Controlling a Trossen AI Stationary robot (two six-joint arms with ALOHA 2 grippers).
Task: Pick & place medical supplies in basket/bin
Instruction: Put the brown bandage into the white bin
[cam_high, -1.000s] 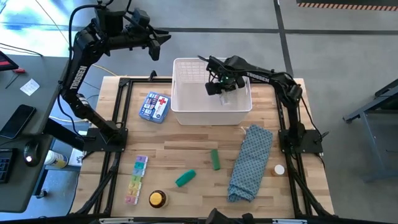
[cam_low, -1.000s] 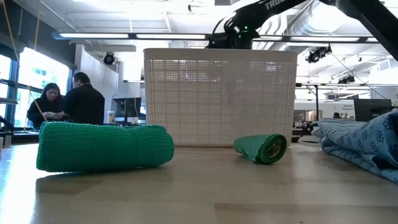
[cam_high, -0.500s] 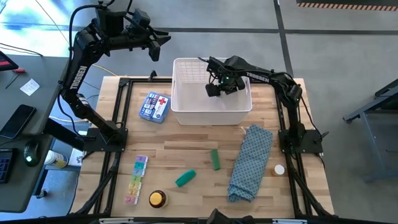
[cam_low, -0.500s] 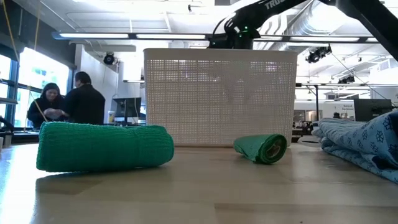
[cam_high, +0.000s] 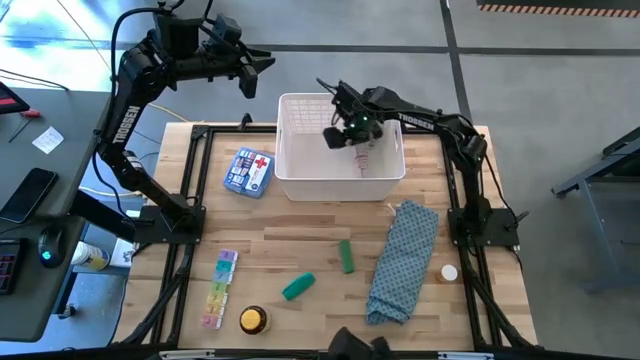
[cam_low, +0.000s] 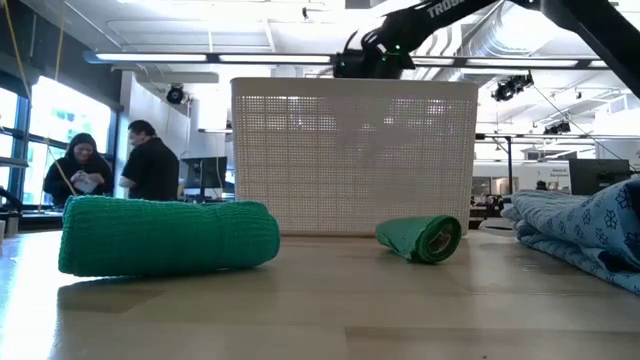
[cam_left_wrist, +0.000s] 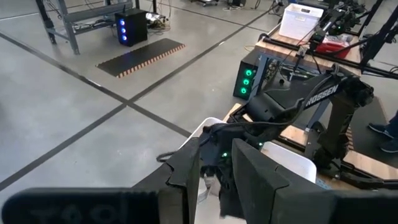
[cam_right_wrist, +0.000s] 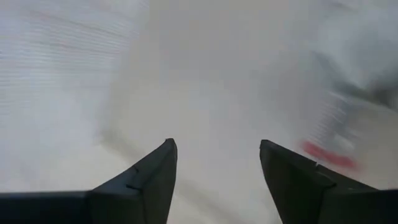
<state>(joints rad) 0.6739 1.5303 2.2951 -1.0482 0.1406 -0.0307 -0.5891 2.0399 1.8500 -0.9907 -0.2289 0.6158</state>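
Where low view hides contents, high shows pinkish tube (cam_high: 363, 160) in basket (cam_high: 293, 183).

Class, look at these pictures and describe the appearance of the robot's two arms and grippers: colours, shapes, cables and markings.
Both arms are black, jointed, with white TROSSEN lettering and thin black cables. The left gripper and right gripper have dark fingers that taper to points. A green light glows by the right gripper.

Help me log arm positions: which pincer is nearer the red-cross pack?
Right, judging from above. The right pincer hangs open over the white basket, beside the red-cross pack. The left pincer is raised beyond the table's far edge, farther from it.
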